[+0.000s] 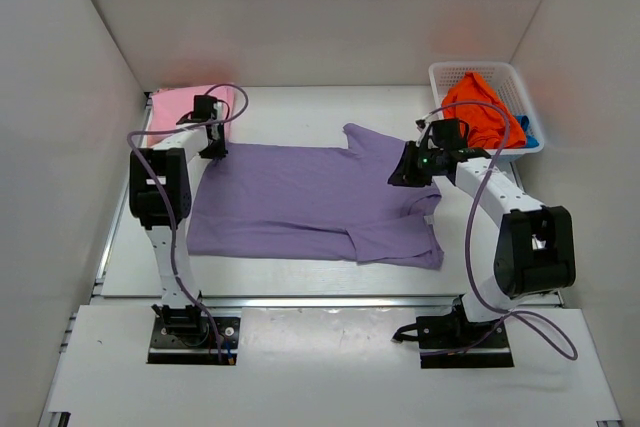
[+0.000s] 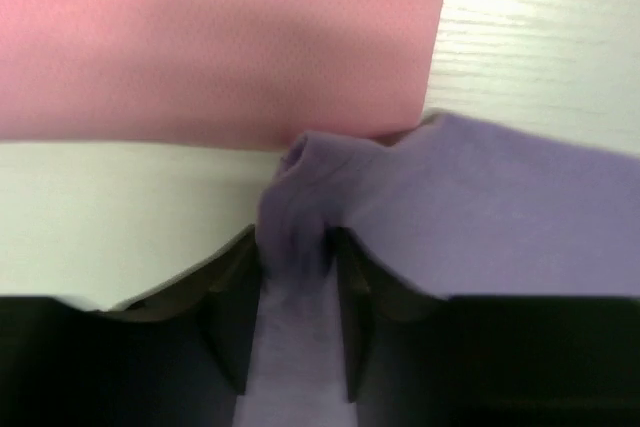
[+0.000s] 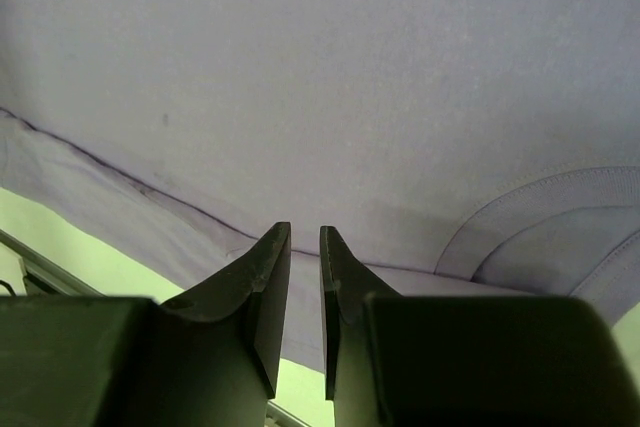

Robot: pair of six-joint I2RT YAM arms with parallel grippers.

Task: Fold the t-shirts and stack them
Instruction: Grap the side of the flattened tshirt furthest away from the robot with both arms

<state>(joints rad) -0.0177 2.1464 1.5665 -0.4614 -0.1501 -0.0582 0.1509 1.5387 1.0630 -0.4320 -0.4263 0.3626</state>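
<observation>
A purple t-shirt [image 1: 300, 202], its near side already folded over onto its body, lies in the middle of a white surface [image 1: 300, 112], seen from above. Its neck points toward the right arm and its hem toward the left arm.

The left tool [image 1: 213, 150] is at the far hem corner. In its wrist view the fingers [image 2: 232, 332] are clamped on a bunched tuft of purple cloth. A folded pink t-shirt [image 1: 185, 109] lies in the far left corner of the surface, and the gripped tuft touches its edge.

The right tool [image 1: 402, 175] is low over the shoulder, just beside the collar [image 3: 560, 217]. Its fingers are nearly together, with only a thin slit between them. I cannot tell whether any cloth is caught in the slit.

At the far right a white lattice basket [image 1: 450, 72] holds an orange t-shirt [image 1: 485, 112], with a bit of a blue t-shirt [image 1: 528, 135] beneath it.

Likely risks:
- If the right tool has no cloth, a lift would raise only the left corner, and the shirt would skew or drag instead of folding evenly.
- The left grip holds only a small gathered pinch, which could slip out under tension.
- That pinch is against the pink shirt, so pulling it up or sideways may disturb the pink shirt's folded edge.
</observation>
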